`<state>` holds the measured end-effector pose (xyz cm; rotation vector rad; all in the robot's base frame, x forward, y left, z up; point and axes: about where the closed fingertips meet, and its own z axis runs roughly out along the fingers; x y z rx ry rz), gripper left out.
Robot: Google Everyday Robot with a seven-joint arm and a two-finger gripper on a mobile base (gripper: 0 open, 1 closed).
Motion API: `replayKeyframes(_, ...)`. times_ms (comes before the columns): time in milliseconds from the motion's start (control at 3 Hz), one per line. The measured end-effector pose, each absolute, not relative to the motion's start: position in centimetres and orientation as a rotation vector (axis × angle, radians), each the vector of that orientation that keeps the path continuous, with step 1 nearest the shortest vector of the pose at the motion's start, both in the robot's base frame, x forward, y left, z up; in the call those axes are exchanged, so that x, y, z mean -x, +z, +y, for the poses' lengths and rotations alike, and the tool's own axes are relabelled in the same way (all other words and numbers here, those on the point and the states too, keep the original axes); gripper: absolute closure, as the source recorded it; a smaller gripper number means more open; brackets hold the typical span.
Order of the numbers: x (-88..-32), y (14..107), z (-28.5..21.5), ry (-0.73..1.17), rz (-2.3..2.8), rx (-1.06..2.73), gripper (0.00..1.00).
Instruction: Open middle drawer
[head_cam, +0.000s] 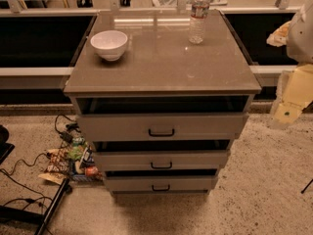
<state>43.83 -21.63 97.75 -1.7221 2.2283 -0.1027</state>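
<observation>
The grey-brown cabinet (pixel 161 67) stands in the middle of the camera view with three drawers stacked in its front. The middle drawer (pixel 195 159) has a wide, shallow grey front and a small black pull handle (pixel 161 165). A dark gap shows above its front. The taller top drawer (pixel 205 125) is above it and the narrower bottom drawer (pixel 190 183) is below it. My gripper (pixel 287 112), cream and white, hangs at the right edge of the view. It is off the cabinet's right side higher than the cabinet top, well apart from the handle.
A white bowl (pixel 109 44) and a clear water bottle (pixel 198 16) stand on the cabinet top. Snack packets and black cables (pixel 73 158) lie on the speckled floor left of the cabinet. A black stand leg (pixel 51 207) lies at lower left. A low ledge (pixel 34 72) runs behind.
</observation>
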Motion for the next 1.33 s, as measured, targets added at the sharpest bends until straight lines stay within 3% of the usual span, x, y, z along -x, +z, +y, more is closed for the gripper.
replayKeyframes(667,-44.0,95.7,-21.4,-0.090,2.226,1.701,0.00)
replayKeyframes(1333,-44.1,80.8,-21.4,-0.005,2.207,1.633,0.00)
